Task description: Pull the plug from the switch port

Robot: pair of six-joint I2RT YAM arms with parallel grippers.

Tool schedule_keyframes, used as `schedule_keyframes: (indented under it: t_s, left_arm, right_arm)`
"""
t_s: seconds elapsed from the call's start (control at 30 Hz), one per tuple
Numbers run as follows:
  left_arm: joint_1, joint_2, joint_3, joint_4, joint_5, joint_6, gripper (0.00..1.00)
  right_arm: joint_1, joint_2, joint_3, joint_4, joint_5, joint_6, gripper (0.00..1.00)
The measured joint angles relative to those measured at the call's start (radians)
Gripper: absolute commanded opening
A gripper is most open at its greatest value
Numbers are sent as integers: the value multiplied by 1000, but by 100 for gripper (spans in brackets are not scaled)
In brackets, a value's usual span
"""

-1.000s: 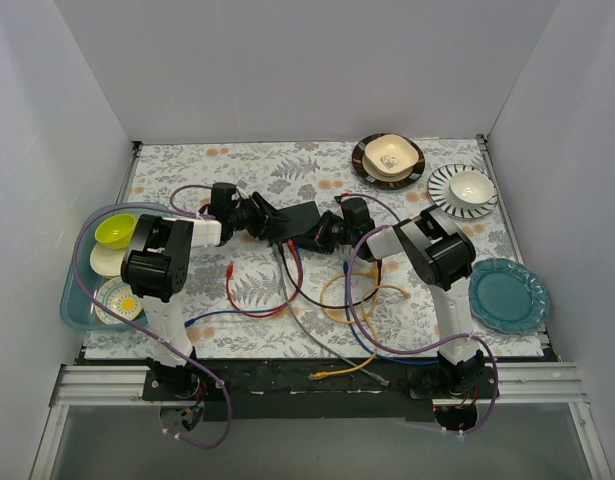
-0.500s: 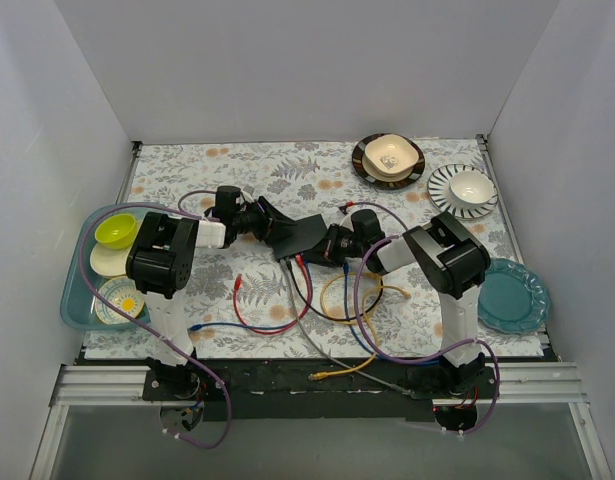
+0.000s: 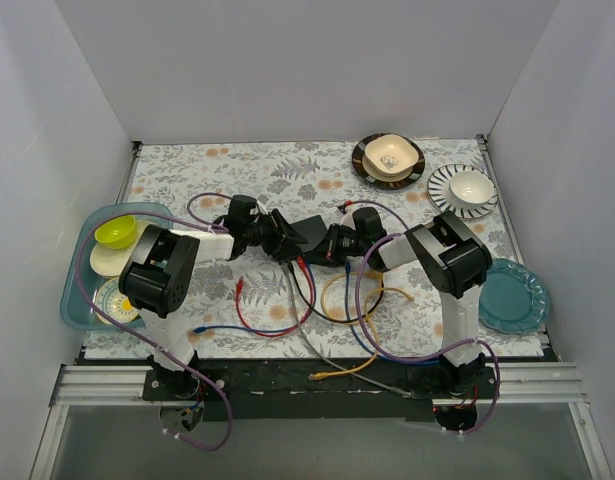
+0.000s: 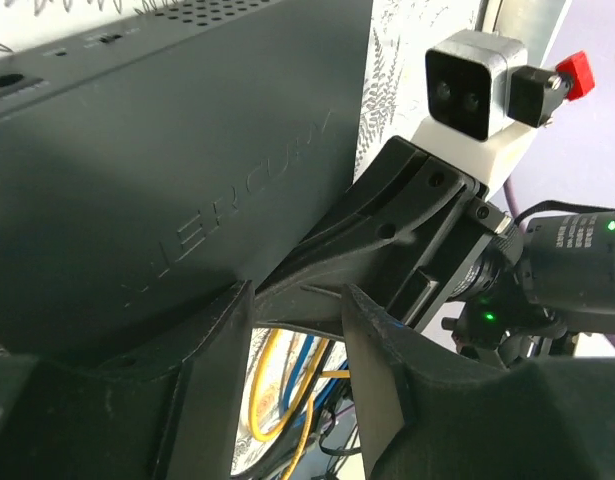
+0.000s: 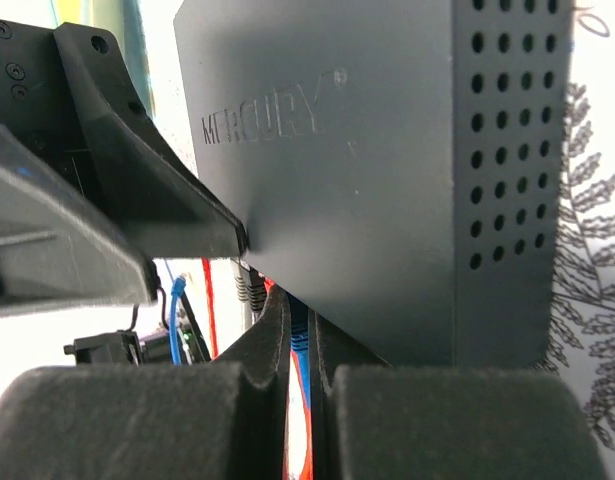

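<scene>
My right claw (image 3: 325,243) is pressed together on a thin blue plug (image 5: 299,345) just under the lower edge of the switch (image 5: 367,180). The switch sits tilted near the middle of the table (image 3: 187,170), between both claws. My left claw (image 4: 299,305) meets its other end; whether it pinches, I cannot tell.

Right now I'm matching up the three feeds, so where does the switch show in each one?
Top external: the switch lies near the centre of the picture.
Left wrist: the switch fills the upper left, lettered face showing.
Right wrist: the switch fills the upper middle and right, perforated side at right.
Shared landmark: the floral tablecloth, a strip at top right in the left wrist view, the right edge in the right wrist view.
</scene>
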Motion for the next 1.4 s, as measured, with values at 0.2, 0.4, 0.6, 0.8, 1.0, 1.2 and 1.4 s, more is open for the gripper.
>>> schedule_keyframes:
  t_s: [0.2, 0.4, 0.6, 0.8, 1.0, 1.2, 1.4]
  left_arm:
    - [-8, 0, -3, 0, 2, 0, 41]
    - [-8, -33, -62, 34, 10, -7, 41]
    - [-9, -76, -133, 66, 35, -28, 41]
    - [-21, -66, -132, 61, 55, -30, 41]
    - [-40, -23, -79, 3, 81, -28, 41]
    - [-45, -12, -57, -31, 86, -29, 41]
    - [-46, -11, -43, -67, 67, -10, 42]
  right_arm:
    - [-5, 0, 8, -27, -22, -38, 1]
    - [-10, -4, -12, -15, -45, -47, 1]
    - [-13, -8, -19, -19, -61, -66, 1]
    - [-14, -8, -26, -17, -65, -74, 1]
    - [-14, -14, -25, -35, -64, -97, 1]
    - [-13, -35, -49, -43, -49, -105, 1]
    - [-16, -80, -111, -57, -63, -125, 1]
